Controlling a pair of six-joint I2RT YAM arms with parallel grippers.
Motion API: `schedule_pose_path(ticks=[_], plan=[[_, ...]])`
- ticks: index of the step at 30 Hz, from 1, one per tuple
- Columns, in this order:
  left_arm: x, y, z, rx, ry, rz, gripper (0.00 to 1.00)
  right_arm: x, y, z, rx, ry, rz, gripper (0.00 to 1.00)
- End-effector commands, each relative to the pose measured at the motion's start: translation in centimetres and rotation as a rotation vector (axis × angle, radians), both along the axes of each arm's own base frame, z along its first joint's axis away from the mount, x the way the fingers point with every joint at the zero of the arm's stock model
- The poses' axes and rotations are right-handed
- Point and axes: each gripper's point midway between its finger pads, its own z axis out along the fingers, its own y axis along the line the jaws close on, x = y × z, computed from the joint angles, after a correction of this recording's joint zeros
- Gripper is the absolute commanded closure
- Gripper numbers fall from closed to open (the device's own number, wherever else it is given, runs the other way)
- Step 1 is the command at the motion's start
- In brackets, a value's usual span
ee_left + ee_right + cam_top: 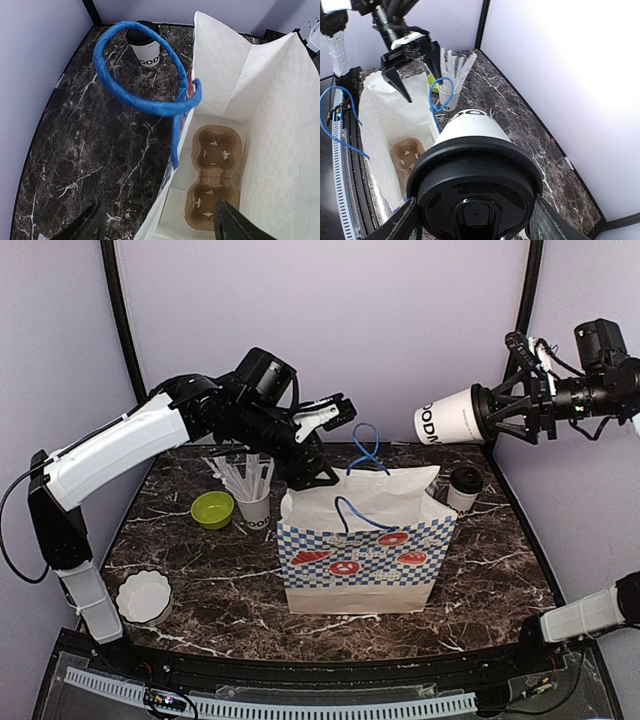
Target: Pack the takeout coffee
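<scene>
My right gripper (pixel 487 413) is shut on a white takeout coffee cup (pixel 450 419) by its black-lidded end and holds it on its side, high above the table's back right. In the right wrist view the lid (pixel 476 192) fills the space between my fingers (pixel 400 224). The second coffee cup (pixel 465 486) stands upright on the table behind the bag's right end; it also shows in the left wrist view (pixel 146 46). My left gripper (pixel 317 447) is open at the bag's back left rim, one finger (pixel 91 225) outside and one (pixel 233 223) inside.
The white paper bag (pixel 365 552) with blue checks and blue handles (pixel 145 75) stands open mid-table, the brown cup carrier (pixel 214 175) flat on its bottom. A cup of white straws (pixel 253 502), a green bowl (pixel 212 509) and a white bowl (pixel 143 597) are to the left.
</scene>
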Motion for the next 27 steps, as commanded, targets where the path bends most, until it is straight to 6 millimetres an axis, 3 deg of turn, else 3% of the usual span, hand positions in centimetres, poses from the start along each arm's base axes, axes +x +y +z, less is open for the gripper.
schedule_pose_path(ticks=[1,5,8,13,16,22,25,27], plan=[[0.8,0.0,0.8,0.005,-0.015,0.022,0.26,-2.1,2.0,0.2,0.031,-0.025,0.141,0.51],[1.1,0.0,-0.3,0.056,0.011,0.025,0.34,-5.2,3.1,-0.1,0.023,-0.035,0.261,0.51],[0.9,-0.1,-0.8,0.069,0.029,0.011,0.43,-6.3,3.7,-0.7,0.036,-0.032,0.305,0.51],[0.4,-0.4,-1.4,0.079,0.061,-0.018,0.55,-5.7,4.9,-0.7,0.043,-0.039,0.313,0.51],[0.3,-0.5,-1.4,0.076,0.069,-0.028,0.76,-4.9,5.8,-0.7,0.029,-0.027,0.310,0.52],[-0.1,-0.3,-0.8,0.072,0.081,-0.022,0.87,-3.7,8.3,-1.8,-0.051,-0.050,0.328,0.52],[-0.2,0.2,-0.5,0.075,0.082,-0.006,0.99,-3.8,9.9,-2.5,-0.090,-0.061,0.358,0.52],[-0.2,0.6,-0.1,0.078,0.074,0.007,1.00,-3.7,10.9,-2.9,-0.121,-0.067,0.375,0.52]])
